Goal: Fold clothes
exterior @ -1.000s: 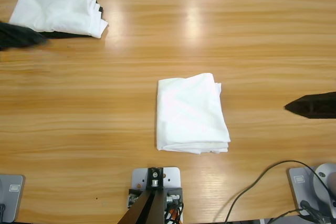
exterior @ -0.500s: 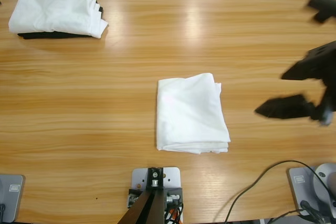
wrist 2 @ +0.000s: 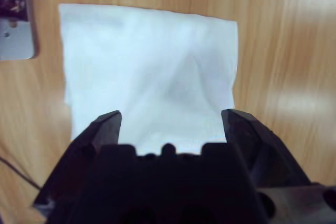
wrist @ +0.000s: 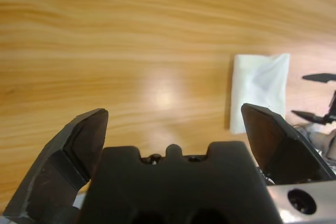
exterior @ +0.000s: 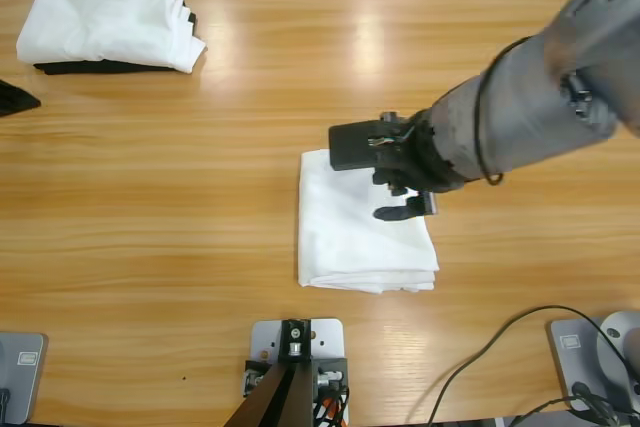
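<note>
T-shirt (exterior: 350,232): white, folded into a neat rectangle, lying flat near table centre, a bit toward the front edge. Also seen in right wrist view (wrist 2: 152,72) and small in left wrist view (wrist: 260,90).
Right arm (exterior: 530,107): comes in from the upper right corner, reaches diagonally down to the shirt's upper right part.
Right gripper (exterior: 385,175): over the shirt's top edge, jaws spread wide apart, nothing between them; whether they touch the cloth, can't tell. Wrist view (wrist 2: 170,121) looks straight down on the shirt.
Left gripper (wrist: 176,129): jaws spread wide, empty, above bare wood, shirt well apart from it. In high view only a black tip (exterior: 15,99) at the left edge.
Table (exterior: 180,207): long, light wood, glare patches at the middle top.
Other pile (exterior: 105,22): white folded garment on top of a black one (exterior: 85,67), far left corner, well apart from the shirt.
Cable (exterior: 480,357): dark, curving at the front right.
</note>
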Controlling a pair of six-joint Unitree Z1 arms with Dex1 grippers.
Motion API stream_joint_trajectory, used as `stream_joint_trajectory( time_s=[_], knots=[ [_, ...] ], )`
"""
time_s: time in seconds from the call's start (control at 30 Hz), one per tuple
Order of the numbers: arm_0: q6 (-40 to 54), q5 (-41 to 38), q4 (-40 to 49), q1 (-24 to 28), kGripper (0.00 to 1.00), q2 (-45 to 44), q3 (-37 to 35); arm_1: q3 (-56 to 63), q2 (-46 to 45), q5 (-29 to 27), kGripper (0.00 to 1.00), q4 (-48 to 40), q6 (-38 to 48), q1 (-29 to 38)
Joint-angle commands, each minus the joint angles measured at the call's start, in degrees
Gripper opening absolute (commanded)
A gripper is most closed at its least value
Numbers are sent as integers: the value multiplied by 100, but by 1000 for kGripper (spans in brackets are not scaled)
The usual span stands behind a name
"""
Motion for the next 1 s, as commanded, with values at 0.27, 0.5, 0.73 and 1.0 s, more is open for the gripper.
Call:
stream_joint_trajectory(
  time_s=[0.27, 0.5, 0.73, 1.0],
  knots=[
    [82, -62, -160, -63, 991, -24, 538, 209, 1233, 810, 795, -178, 211, 58],
    [84, -61, -181, -62, 991, 28, 527, 242, 1673, 643, 800, -379, 237, 58],
    [119, -61, -181, -63, 991, 23, 582, 478, 1961, 372, 796, -391, 608, -209],
    [128, -61, -181, -62, 991, 9, 640, 445, 1845, -71, 798, -444, 1403, -1364]
  ],
)
